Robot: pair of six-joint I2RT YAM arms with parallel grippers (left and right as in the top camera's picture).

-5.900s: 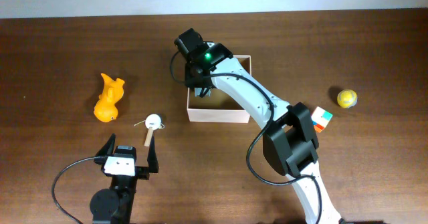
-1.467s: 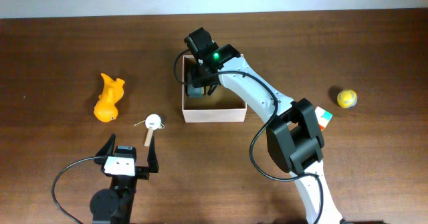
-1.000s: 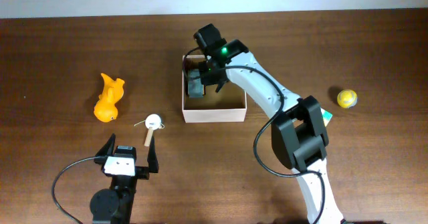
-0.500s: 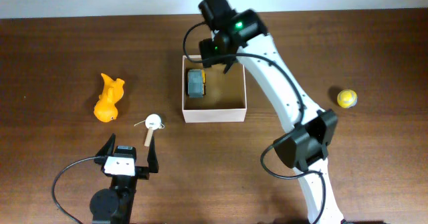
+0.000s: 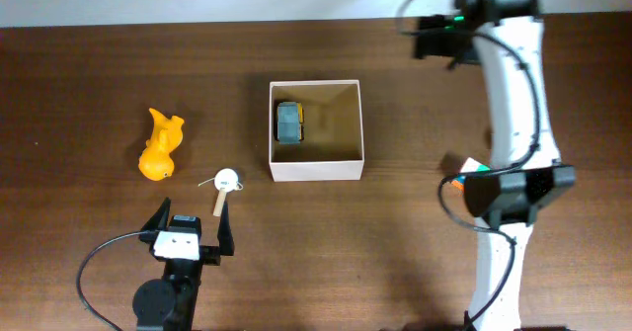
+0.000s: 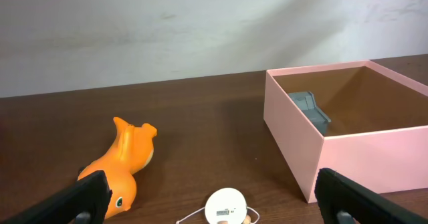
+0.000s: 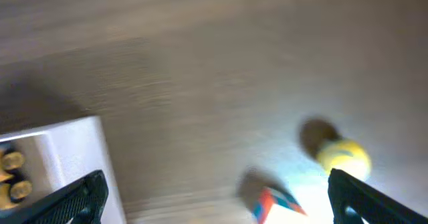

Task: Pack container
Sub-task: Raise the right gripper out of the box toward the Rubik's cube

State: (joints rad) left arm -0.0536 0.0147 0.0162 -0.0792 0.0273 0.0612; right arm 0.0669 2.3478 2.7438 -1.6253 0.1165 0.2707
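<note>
left jaws spread wide, nothing in them, well above the dark brown wooden counter [image 5: 99, 74] at 7 o'clock in overhead; small white round disc on a string with a tan stick [image 5: 227, 180] [image 6: 226, 207] lies just ahead of them at 12 o'clock; orange plastic toy animal [image 5: 160, 145] [image 6: 124, 160] at 11 o'clock from the jaws, near the disc, not touching it.
right jaws also released and empty, tips far apart at both lower corners of the blurred right wrist view; that arm sits at 1 o'clock in overhead, well apart from the box.
square open-top container, pink outer walls, tan cardboard inside [image 5: 316, 170] [image 6: 361, 160] [image 7: 67, 164], stands upright mid-counter; grey and yellow toy vehicle [image 5: 288, 123] [image 6: 309, 107] lies inside against its 9 o'clock wall.
yellow ball [image 7: 342, 156] and multicolour cube [image 5: 472, 168] [image 7: 271, 200] on the counter at 3 o'clock of the container, outside it.
</note>
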